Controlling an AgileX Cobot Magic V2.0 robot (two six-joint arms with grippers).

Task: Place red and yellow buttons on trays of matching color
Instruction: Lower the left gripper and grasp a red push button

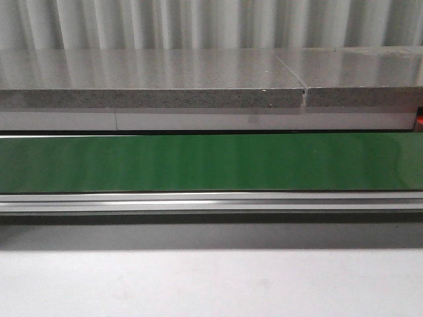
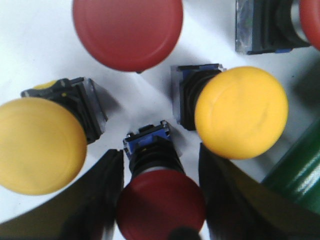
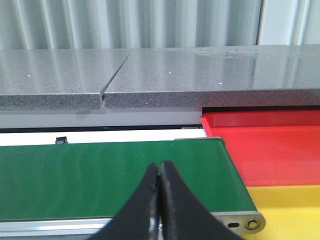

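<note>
In the left wrist view my left gripper is open, its two dark fingers standing either side of a red button with a blue and black base. That button rests on a white surface among others: two yellow buttons and a larger red one. In the right wrist view my right gripper is shut on nothing above the green belt. A red tray and a yellow tray lie just past the belt's end. Neither gripper shows in the front view.
The green conveyor belt runs across the front view, with an aluminium rail before it and a grey stone ledge behind. Another red button on a black base lies at the edge of the pile.
</note>
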